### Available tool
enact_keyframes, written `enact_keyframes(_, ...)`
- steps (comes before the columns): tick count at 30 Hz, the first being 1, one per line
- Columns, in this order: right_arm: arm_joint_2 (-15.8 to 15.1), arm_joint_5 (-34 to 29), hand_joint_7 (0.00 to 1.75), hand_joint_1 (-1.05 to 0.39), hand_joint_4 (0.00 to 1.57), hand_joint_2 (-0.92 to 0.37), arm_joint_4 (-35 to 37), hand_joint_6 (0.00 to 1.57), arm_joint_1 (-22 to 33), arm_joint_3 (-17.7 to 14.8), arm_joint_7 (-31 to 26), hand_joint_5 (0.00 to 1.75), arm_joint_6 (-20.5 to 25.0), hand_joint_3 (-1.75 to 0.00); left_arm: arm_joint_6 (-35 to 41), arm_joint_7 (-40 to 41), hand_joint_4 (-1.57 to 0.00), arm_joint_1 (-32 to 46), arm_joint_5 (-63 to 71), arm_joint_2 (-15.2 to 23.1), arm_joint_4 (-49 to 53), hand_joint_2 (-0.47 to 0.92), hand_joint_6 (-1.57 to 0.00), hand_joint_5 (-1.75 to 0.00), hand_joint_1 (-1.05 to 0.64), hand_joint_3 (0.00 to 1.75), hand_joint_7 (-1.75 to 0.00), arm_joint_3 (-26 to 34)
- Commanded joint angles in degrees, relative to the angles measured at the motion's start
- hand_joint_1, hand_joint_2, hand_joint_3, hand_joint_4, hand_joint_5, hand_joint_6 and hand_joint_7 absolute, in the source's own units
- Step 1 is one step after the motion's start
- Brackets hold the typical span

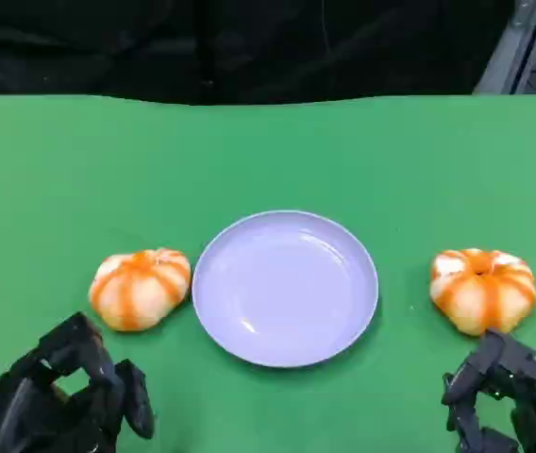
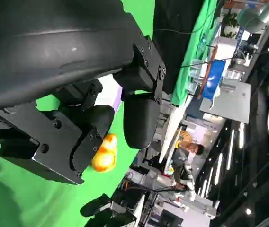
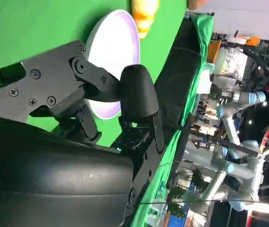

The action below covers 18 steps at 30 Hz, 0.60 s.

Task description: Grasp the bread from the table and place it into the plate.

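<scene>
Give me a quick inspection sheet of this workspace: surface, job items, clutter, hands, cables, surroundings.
Surface: green table, flat.
Job's things: left bread just beside the lilac plate; right bread apart from it; plate holds nothing.
Clutter: nothing seen.
Hands: left hand and right hand raised at the near edge, fingers apart, holding nothing.
Cables: thin ones on the dark backdrop.
Surroundings: lab benches, a person in the left wrist view.
</scene>
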Motion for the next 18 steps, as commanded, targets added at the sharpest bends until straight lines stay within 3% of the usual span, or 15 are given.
enact_keyframes(1, -0.4, 0.4, 1.61, -0.14, 0.82, -0.66, -1.2, 0.69, 0.3, -0.1, -0.2, 1.75, 0.2, -0.96, 0.3, 0.4, -0.86, 0.6, -0.2, 0.8, -0.7, 0.49, -0.68, -1.75, -0.02, 1.48, -1.74, 0.2)
enact_keyframes(18, -0.5, 0.0, 1.61, -0.13, 0.81, -0.66, -1.4, 0.69, 0.3, -0.2, -0.4, 1.75, 0.4, -0.94, 0.1, 0.3, -0.86, 0.3, -0.2, 0.8, -0.4, 0.50, -0.68, -1.75, 0.01, 1.49, -1.75, 0.3)
